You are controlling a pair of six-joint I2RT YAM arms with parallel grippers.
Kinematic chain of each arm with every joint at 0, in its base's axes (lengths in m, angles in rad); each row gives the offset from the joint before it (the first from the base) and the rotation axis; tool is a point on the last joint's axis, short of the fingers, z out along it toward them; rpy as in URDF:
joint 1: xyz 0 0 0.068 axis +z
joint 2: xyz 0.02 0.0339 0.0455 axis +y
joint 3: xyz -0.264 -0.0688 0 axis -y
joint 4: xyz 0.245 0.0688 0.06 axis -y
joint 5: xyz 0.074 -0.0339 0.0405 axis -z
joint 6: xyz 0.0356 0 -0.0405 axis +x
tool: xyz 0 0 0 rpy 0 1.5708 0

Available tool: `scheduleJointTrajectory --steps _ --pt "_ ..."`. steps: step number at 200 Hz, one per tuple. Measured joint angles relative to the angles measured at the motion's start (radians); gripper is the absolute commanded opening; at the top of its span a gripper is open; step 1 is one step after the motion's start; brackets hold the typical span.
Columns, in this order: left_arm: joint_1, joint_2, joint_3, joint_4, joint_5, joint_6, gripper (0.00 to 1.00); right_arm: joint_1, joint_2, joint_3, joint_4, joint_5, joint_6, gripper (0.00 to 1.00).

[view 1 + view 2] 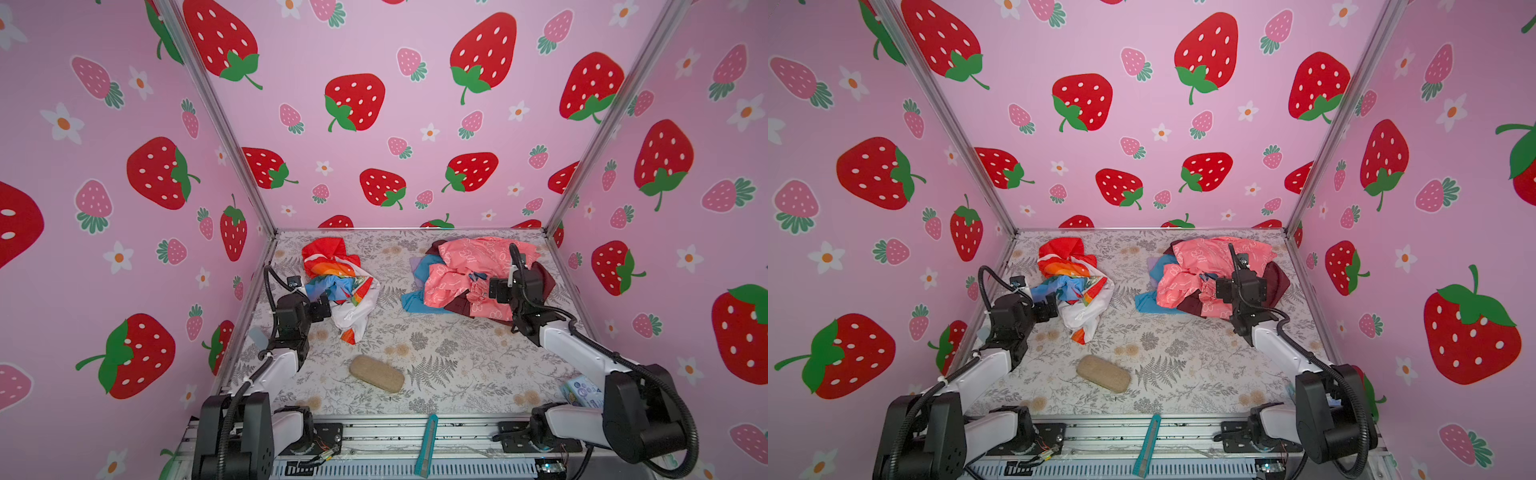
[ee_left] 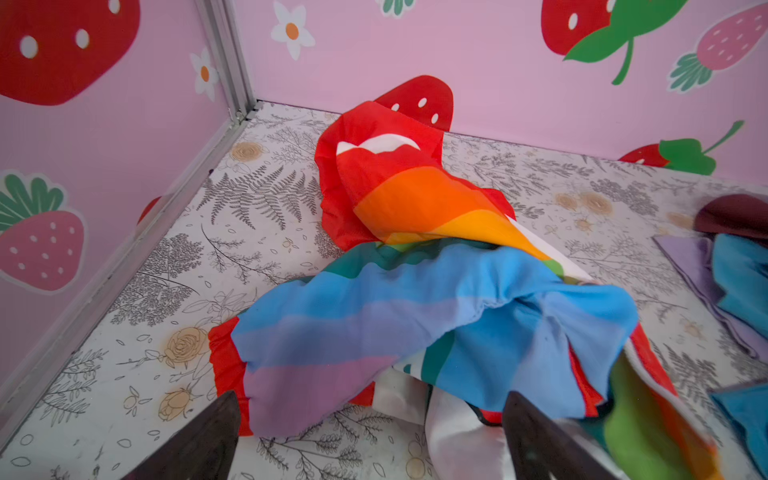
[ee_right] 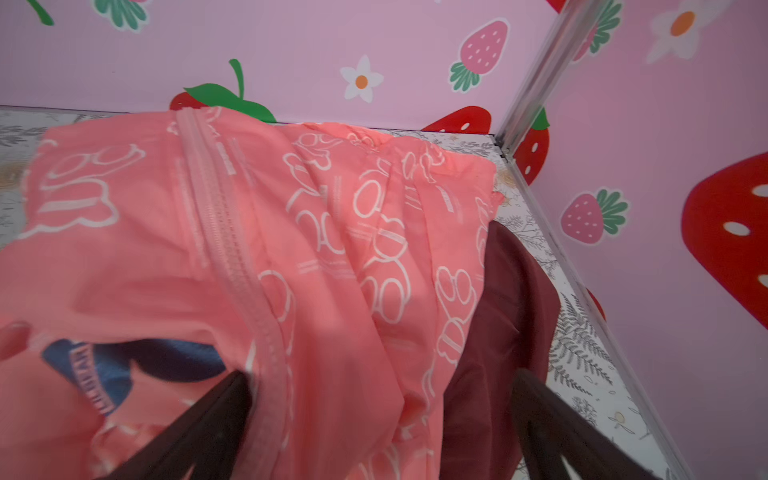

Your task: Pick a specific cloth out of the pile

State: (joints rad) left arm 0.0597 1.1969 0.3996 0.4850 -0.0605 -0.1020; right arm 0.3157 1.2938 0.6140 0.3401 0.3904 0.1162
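As we count: one cloth, one pile, two grippers, one tan case. Cloth lies crumpled far left on table, well apart from pile at far right. Its near edge sits between spread jaws of left gripper. We note white fabric, red-orange border, rainbow bands. We see right gripper gaping wide over pile's salmon-pink piece.

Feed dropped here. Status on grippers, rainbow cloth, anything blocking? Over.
Left gripper open at the cloth. Right gripper open over the pile. Cloth lies apart from pile. Tan case well clear.
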Motion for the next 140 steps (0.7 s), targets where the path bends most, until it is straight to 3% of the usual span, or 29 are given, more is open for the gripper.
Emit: scheduleJointTrajectory --steps 28,63,104,140 --pt "-0.001 0.044 -0.023 0.121 -0.033 -0.002 0.99 -0.022 0.000 -0.158 0.255 0.016 -0.056 1.00" --pt "-0.001 0.056 -0.025 0.179 -0.017 0.000 0.99 -0.077 0.036 -0.244 0.474 -0.001 -0.079 1.00" --pt "-0.005 0.075 -0.028 0.219 0.008 0.005 0.99 -0.105 0.113 -0.298 0.626 -0.034 -0.092 1.00" --pt "-0.006 0.176 -0.084 0.335 0.028 0.018 0.99 -0.116 0.178 -0.344 0.785 -0.063 -0.106 1.00"
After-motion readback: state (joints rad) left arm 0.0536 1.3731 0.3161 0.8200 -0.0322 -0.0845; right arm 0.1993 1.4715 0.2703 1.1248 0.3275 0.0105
